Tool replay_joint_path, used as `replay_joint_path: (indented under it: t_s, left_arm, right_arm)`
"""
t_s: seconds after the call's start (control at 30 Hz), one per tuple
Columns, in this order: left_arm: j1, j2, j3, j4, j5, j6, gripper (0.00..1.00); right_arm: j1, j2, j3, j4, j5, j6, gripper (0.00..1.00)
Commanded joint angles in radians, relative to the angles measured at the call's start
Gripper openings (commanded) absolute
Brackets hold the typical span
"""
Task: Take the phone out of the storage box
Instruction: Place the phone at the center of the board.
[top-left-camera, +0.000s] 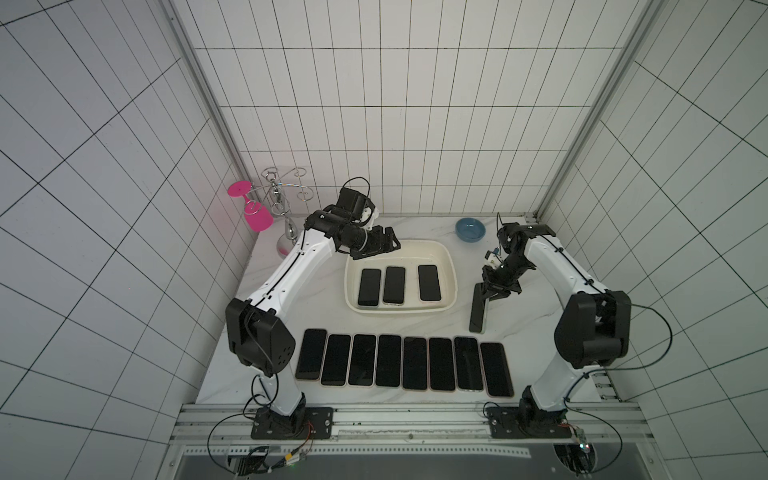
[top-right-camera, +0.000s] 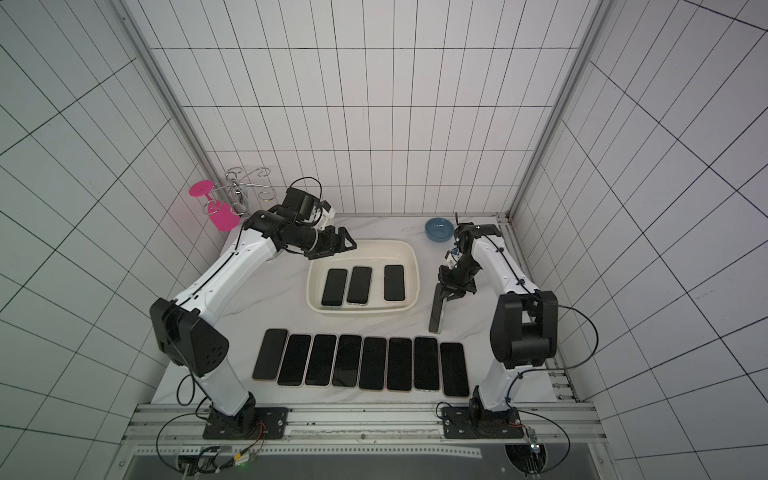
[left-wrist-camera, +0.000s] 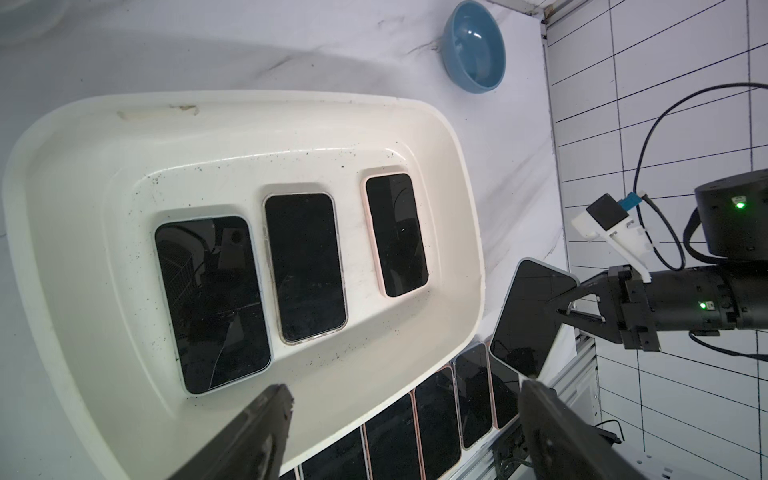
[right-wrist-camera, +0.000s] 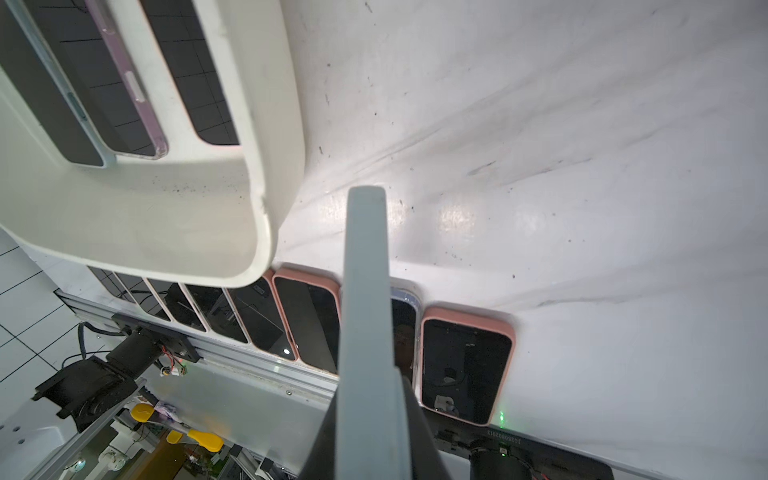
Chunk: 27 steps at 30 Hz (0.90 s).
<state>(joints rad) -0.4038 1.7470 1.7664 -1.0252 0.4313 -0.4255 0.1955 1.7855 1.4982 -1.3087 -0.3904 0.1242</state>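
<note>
White marbled tabletop (top-left-camera: 324, 320) bears storage box (top-left-camera: 415, 310); tiled walls (top-left-camera: 415, 124) around.

The shallow cream-white plastic storage box (left-wrist-camera: 249, 137) is smooth and glossy, with small dark specks on its inner walls. The three black phones (left-wrist-camera: 305, 266) inside it have shiny glass fronts, and one cracked screen (left-wrist-camera: 212, 303) is among them. The slim grey-backed phone (right-wrist-camera: 365, 291) looks matt. The white marble-pattern surface (right-wrist-camera: 540, 166) is polished and reflects light. The small round blue bowl (left-wrist-camera: 473, 45) has a glossy glaze. The curled wire rack (top-left-camera: 276, 195) is bright metal.
</note>
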Motion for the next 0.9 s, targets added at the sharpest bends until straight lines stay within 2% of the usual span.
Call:
replay_joint_path:
  t_s: [0.0,0.33,0.53,0.63,0.7,0.87]
  left_arm:
    - [0.008,-0.026,-0.035,0.039,0.02,0.015,0.9]
    - [0.02,-0.03,-0.06,0.05,0.021,0.013,0.89]
    - [0.02,-0.026,-0.079,0.057,0.019,0.014,0.88]
    - [0.02,-0.026,-0.085,0.057,0.014,0.016,0.88]
    - [0.02,-0.024,-0.09,0.059,0.013,0.018,0.88]
    - [0.022,-0.02,-0.104,0.059,0.012,0.021,0.88]
  right_arm:
    - [-0.01,0.068,0.069,0.005,-0.061,-0.027,0.0]
    - [-0.008,0.183,0.075,0.052,-0.199,-0.054,0.02]
    - [-0.01,0.238,0.057,0.059,-0.173,-0.069,0.07]
    - [-0.019,0.257,0.075,0.058,-0.158,-0.064,0.13]
    - [-0.026,0.269,0.089,0.058,-0.156,-0.066,0.26]
    - [-0.061,0.299,0.103,0.057,-0.14,-0.063,0.44]
